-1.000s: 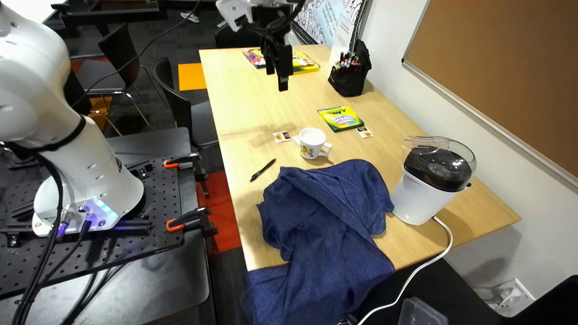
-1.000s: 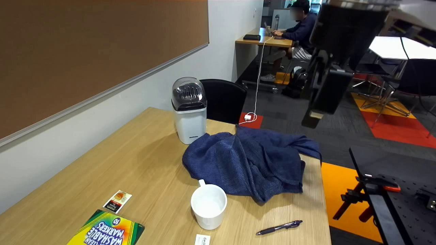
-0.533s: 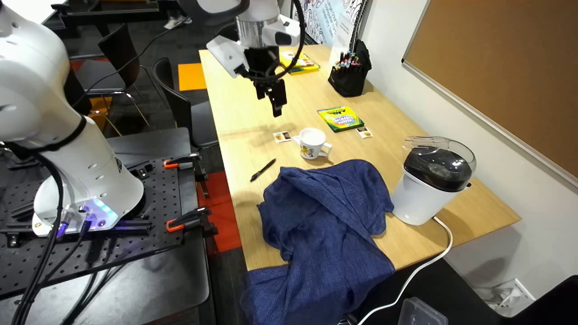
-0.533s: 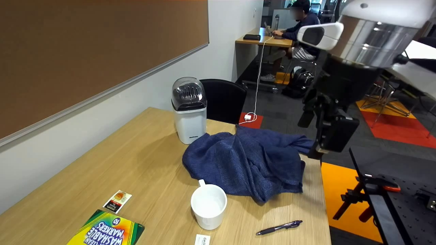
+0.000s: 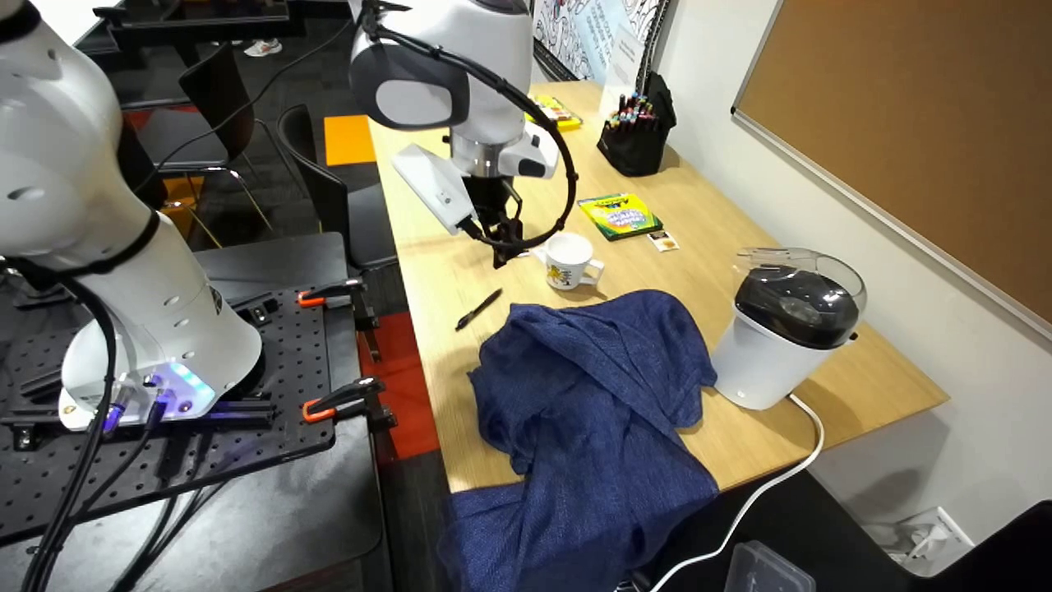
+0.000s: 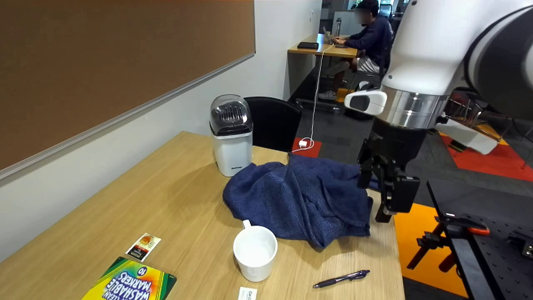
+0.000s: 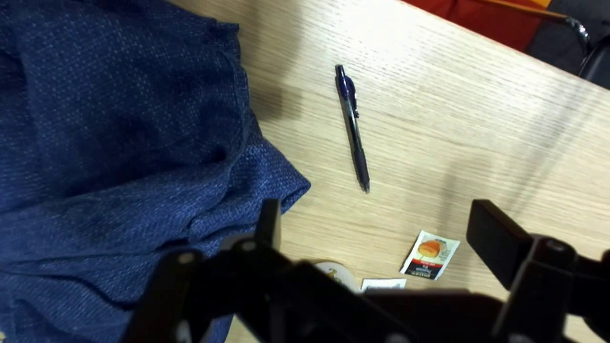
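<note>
Hangs fingers-down above the wooden table, with the gripper spread wide and nothing held between the fingers. Faces, in the wrist view, a printed packet with an orange picture, lying on the table below the gap and closer to the finger on that view's right. Hides there part of a white packet just beside the first, and most of a white mug with yellow print, near that white packet. Points also toward a black click pen, flat on the table beyond the fingertips, roughly in line with the gap. Has a navy blue woven cloth bunched in thick folds past the finger on the wrist view's left, draped off the table's end in an exterior view. Sits well apart from a yellow-and-green Crayola marker box, flat beyond the mug, with a third packet just beside. Sits farther still from a white popcorn maker, upright past the cloth, and from a black case packed with colored markers.
</note>
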